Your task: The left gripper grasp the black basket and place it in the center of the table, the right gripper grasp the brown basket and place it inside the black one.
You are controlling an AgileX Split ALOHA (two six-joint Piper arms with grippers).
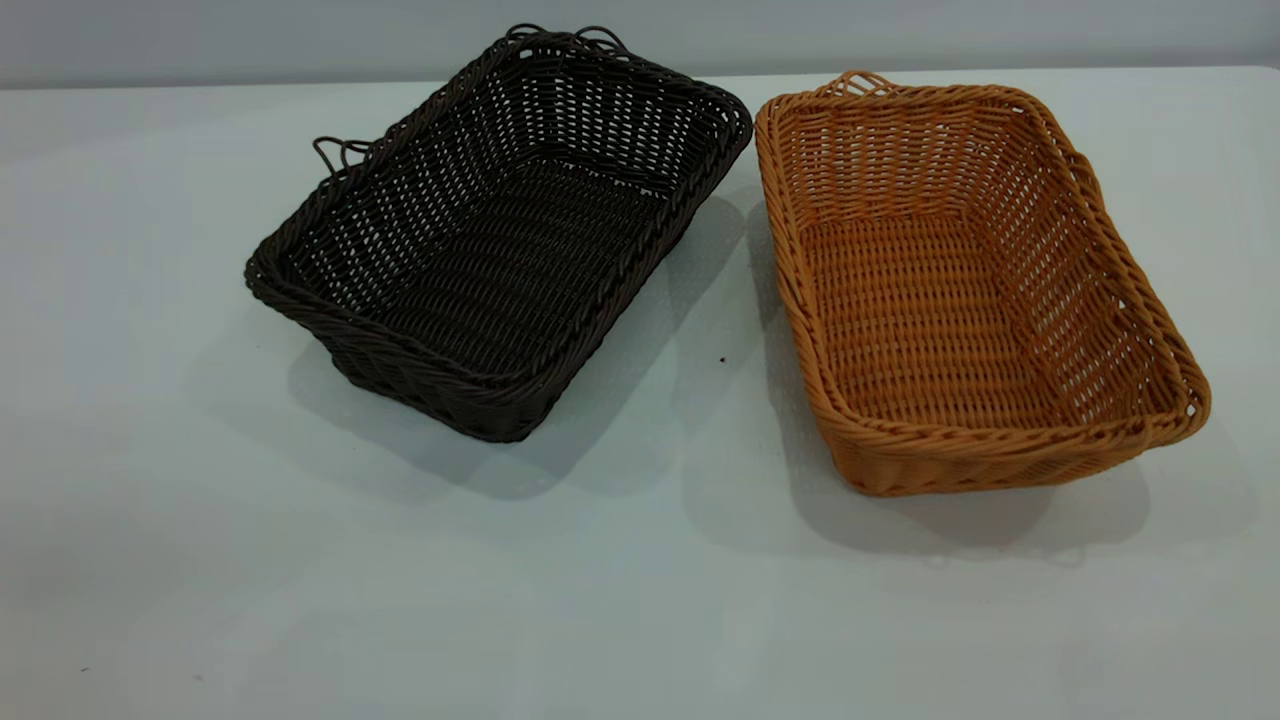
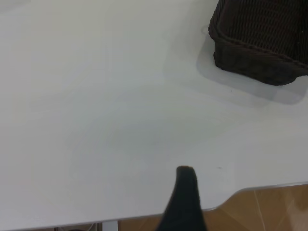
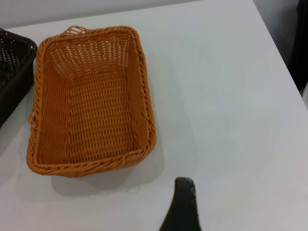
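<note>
The white surface (image 1: 200,560) carries the black basket (image 1: 500,240) left of centre and the brown basket (image 1: 960,290) just beside it. Both appear light and stiff; grasp the braided rims. Jaw opening on the left gripper (image 2: 185,202) and right gripper (image 3: 183,207): cannot tell.

The black basket (image 1: 500,235) is woven wicker, very dark, with a faint sheen on its braided rim; the brown basket (image 1: 970,290) is the same openwork weave in tan-orange; the table (image 1: 300,600) looks smooth, matt, white-grey.
</note>
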